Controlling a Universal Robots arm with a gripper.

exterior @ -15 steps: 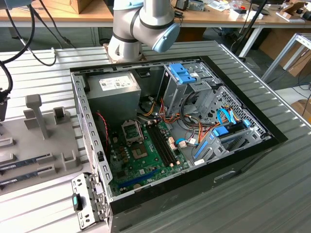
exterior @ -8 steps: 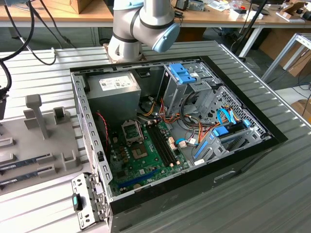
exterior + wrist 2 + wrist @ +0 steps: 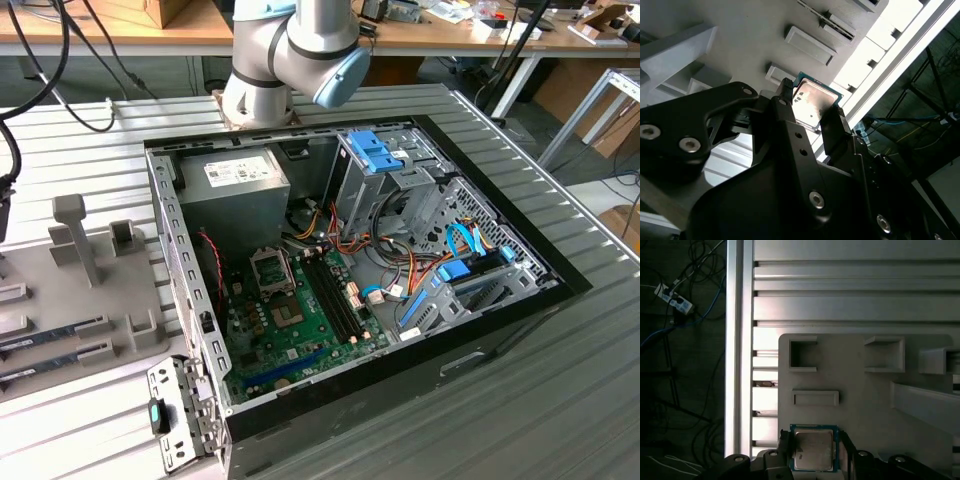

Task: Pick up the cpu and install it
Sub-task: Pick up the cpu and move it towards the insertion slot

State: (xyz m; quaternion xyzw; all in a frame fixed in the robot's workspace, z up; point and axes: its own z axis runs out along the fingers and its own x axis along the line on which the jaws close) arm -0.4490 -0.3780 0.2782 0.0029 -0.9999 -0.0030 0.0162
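In both wrist views the gripper (image 3: 814,441) pinches the cpu (image 3: 812,452) by two opposite edges over the grey holder tray (image 3: 865,390). I judge that so thin a hold could let it tilt or slip. The exterior view adds the empty socket (image 3: 270,268), at six o'clock from the power supply (image 3: 230,190).

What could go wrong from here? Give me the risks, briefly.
1. The hand straddles the cpu at its thin edges over the grey tray. A slack or off-centre hold could drop or tilt it.
2. In the exterior view the socket sits deep in the case, with loose cables beside it that could snag the hand.
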